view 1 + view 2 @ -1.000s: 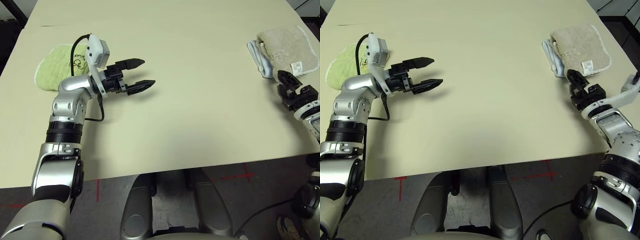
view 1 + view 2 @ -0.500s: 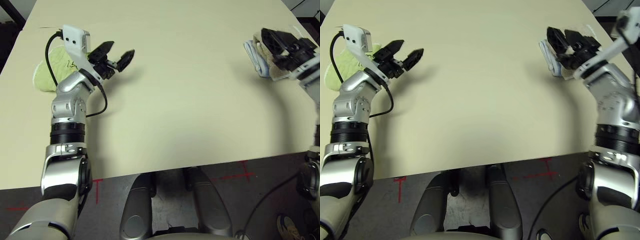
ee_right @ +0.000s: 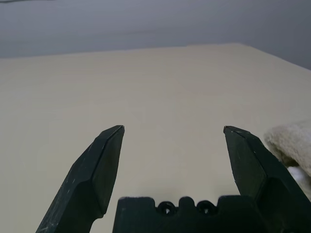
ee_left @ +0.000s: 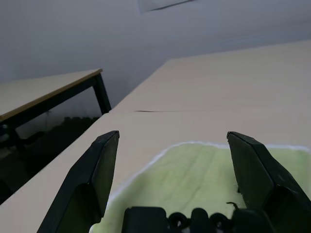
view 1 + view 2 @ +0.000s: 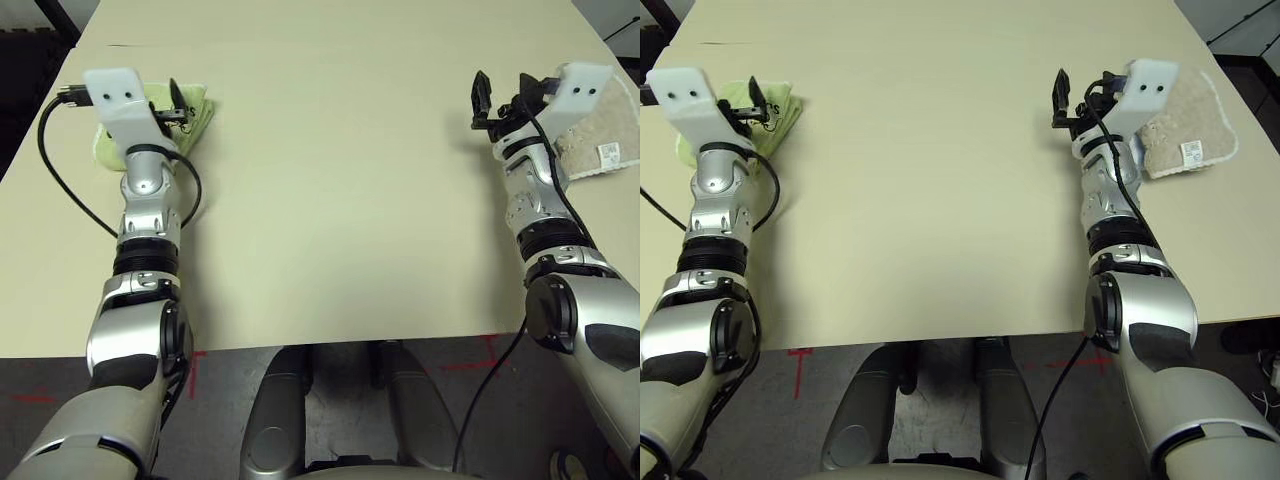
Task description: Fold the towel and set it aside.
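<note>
The towel (image 5: 1185, 125) lies folded into a compact pad near the table's (image 5: 930, 180) right edge, toward the far right corner, its white label facing up — so the folding and setting aside look done. Nothing is held. The right gripper (image 3: 170, 145) hangs above the table just beside the towel, its jaws spread wide and empty. The left gripper (image 4: 172, 165) is likewise wide apart and empty, poised over a lime-green cloth (image 5: 195, 115) by the left edge. What remains, at a guess, is only bringing the arms away — the middle of the table carries nothing.
</note>
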Controlling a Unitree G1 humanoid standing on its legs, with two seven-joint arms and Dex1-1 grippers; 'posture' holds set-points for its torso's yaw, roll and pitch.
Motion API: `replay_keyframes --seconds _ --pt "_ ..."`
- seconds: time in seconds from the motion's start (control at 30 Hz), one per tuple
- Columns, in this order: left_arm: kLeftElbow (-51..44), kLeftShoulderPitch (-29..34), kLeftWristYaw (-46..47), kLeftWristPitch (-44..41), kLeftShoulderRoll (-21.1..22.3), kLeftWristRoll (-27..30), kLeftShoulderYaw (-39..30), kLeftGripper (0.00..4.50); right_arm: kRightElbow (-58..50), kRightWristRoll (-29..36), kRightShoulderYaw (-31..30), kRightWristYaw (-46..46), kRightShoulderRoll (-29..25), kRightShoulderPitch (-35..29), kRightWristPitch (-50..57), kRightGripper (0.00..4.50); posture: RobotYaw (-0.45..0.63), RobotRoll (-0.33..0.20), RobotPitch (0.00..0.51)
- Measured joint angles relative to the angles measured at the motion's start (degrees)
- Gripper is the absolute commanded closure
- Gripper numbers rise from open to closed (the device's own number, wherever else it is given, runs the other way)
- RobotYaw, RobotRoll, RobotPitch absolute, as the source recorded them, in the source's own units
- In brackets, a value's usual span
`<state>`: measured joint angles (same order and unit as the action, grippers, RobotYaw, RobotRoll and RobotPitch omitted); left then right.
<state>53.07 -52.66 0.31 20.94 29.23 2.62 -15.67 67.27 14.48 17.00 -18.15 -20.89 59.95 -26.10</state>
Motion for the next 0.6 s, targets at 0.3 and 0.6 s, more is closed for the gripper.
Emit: replay_keyframes --seconds 0.3,0.6 --pt "4.0 0.7 -13.0 2.6 1.6 3.2 -0.4 0.0 0.3 -1.2 0.6 -5.7 -4.1 -0.1 -2.8 0.05 0.0 0.0 0.171" --pt "4.1 1.3 -11.6 0.2 1.6 3.9 -1.3 0.0 0.6 0.4 3.9 -1.0 -2.9 -2.5 0.9 0.05 0.0 0.0 0.174"
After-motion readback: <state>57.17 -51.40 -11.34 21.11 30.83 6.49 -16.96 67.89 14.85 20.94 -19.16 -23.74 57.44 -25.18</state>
